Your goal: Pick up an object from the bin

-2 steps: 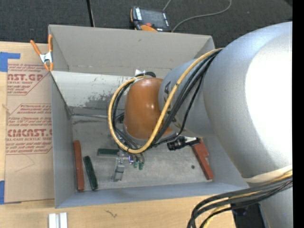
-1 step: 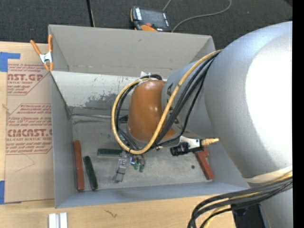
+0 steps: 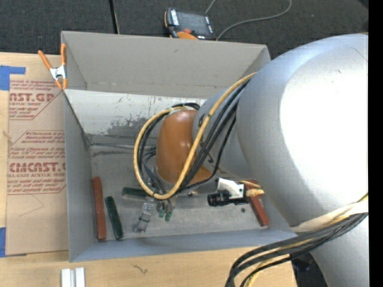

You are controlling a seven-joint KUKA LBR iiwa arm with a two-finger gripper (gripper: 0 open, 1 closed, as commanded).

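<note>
Camera view: claw (image 3: 160, 208), state unclear, beside small grey piece (image 3: 143, 218) lying lengthwise front-to-back.

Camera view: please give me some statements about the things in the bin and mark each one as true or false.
1. A reddish-brown stick lies on the floor of the bin, at the view's left. True.
2. A dark green stick lies just beside it. True.
3. The black-and-white object lies at the view's left. False: it lies at the right, near a second brown stick.
4. The end effector is over the reddish-brown stick. False: it is low over the middle of the floor, apart from that stick.
</note>
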